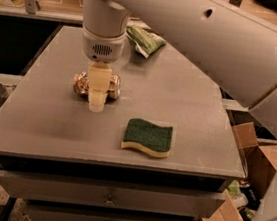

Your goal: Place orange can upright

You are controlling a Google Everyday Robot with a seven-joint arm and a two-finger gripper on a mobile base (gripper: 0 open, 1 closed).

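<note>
The orange can lies on its side on the grey table, left of the middle. Most of it is hidden behind my gripper; only its two ends show on either side. My gripper hangs straight down from the white arm, directly over and in front of the can's middle, with its cream-coloured fingertips still well above the table top.
A green-and-yellow sponge lies on the table to the right of the gripper, toward the front. A green snack bag lies at the back of the table. Cardboard boxes stand on the floor at the right.
</note>
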